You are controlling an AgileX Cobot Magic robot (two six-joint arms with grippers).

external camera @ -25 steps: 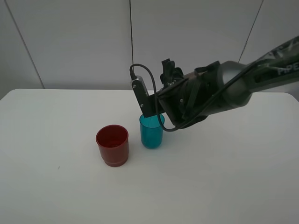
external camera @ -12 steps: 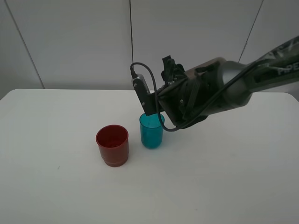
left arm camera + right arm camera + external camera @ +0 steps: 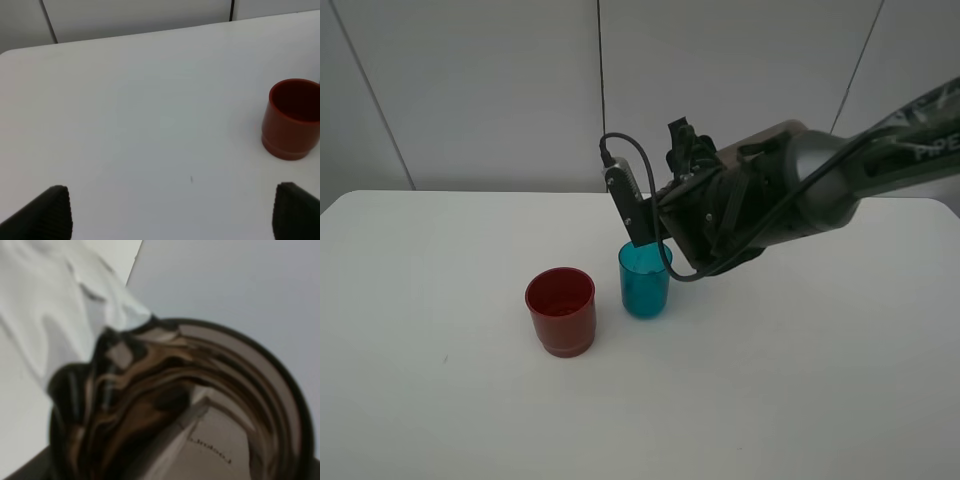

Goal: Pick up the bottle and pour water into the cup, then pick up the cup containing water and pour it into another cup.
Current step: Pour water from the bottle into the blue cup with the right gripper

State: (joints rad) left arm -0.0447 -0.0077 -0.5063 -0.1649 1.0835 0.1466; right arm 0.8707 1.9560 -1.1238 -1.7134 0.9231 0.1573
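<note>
From my seat I see a white table [image 3: 800, 400] with rounded far corners, softly and evenly lit, with one tiny dark speck [image 3: 446, 359] on it. Behind it stands a pale grey panelled wall [image 3: 470, 90] crossed by thin dark seams [image 3: 601, 60].

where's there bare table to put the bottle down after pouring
Bare table runs wide left of the red cup and across the front edge; also right of the teal cup, though the arm hangs over it. Crowded: the narrow gap between the cups, and above the teal cup.
</note>
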